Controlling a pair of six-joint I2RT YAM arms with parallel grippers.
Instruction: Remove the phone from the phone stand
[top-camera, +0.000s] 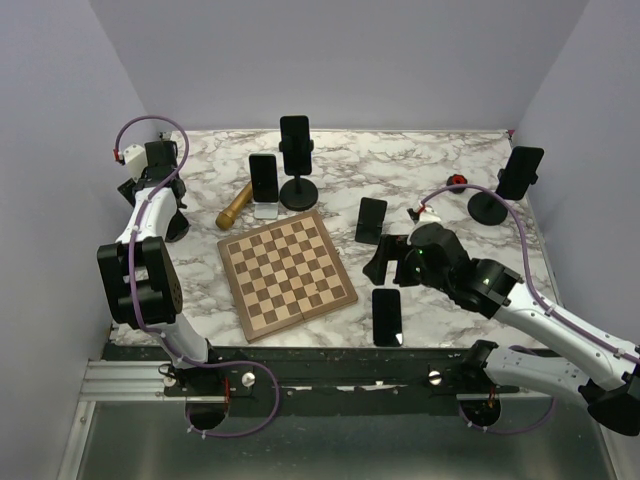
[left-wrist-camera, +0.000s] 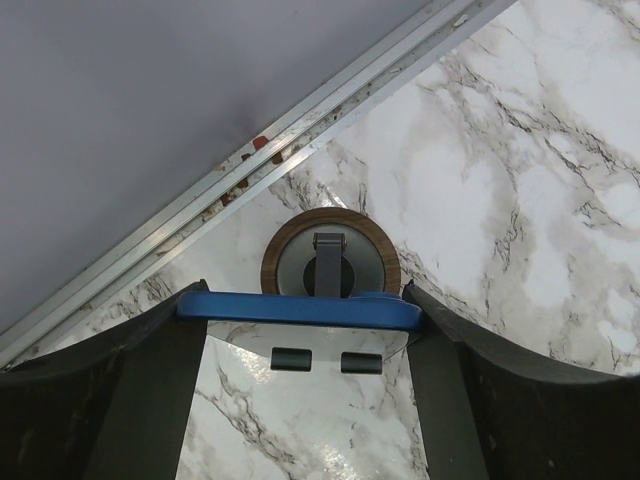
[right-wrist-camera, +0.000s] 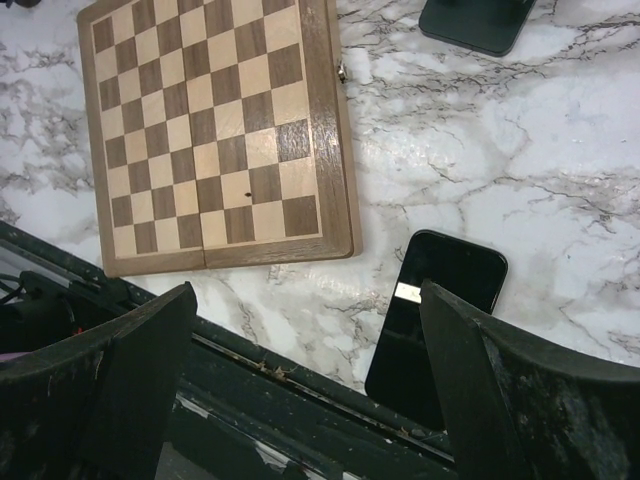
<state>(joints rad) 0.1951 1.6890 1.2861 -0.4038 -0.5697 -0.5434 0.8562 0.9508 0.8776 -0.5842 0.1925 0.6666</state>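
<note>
In the left wrist view a blue-edged phone (left-wrist-camera: 300, 309) spans the gap between my left gripper's fingers (left-wrist-camera: 150, 370), both touching its ends. Its glossy screen reflects the marble, and two dark stand tabs show across it. The round wood-rimmed phone stand (left-wrist-camera: 290, 255) lies right beneath. My left gripper (left-wrist-camera: 302, 300) is shut on this phone. In the top view the left gripper (top-camera: 167, 205) is at the table's far left edge. My right gripper (top-camera: 385, 262) is open and empty, hovering over the front edge (right-wrist-camera: 308, 300).
A chessboard (top-camera: 287, 272) lies mid-table. A black phone (top-camera: 386, 316) lies flat at the front edge, also in the right wrist view (right-wrist-camera: 445, 300). Other phones stand on stands at the back (top-camera: 295, 145), (top-camera: 264, 178) and right (top-camera: 520, 172). A gold microphone (top-camera: 234, 207) lies nearby.
</note>
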